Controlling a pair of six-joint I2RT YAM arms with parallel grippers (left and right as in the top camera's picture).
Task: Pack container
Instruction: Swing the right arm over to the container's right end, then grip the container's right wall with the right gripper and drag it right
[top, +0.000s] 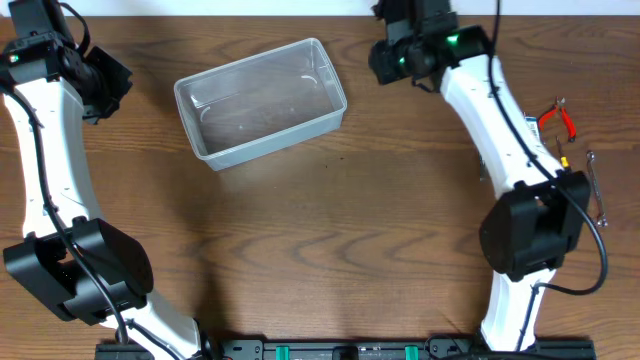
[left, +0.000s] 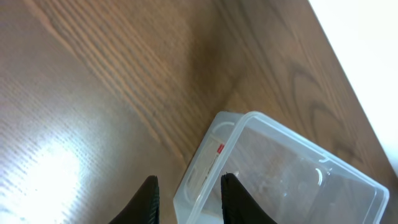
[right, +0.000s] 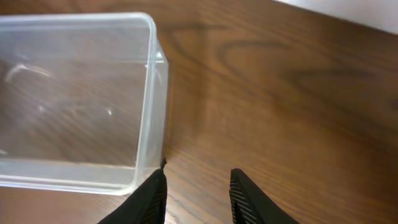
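Both my grippers hold nothing: the left gripper (left: 188, 186) has its fingers a little apart, and the right gripper (right: 198, 180) is likewise parted, with bare table (right: 298, 93) between them. The container (top: 260, 105) sits empty between the two, one corner just ahead of my left fingers and its end wall just left of my right ones. I judge the step is taking hold of the container by its ends. The red-handled pliers (top: 560, 118) lie well to the right of my right gripper, so I should leave them, widen the jaws and come down square across the end walls — without nudging the tub
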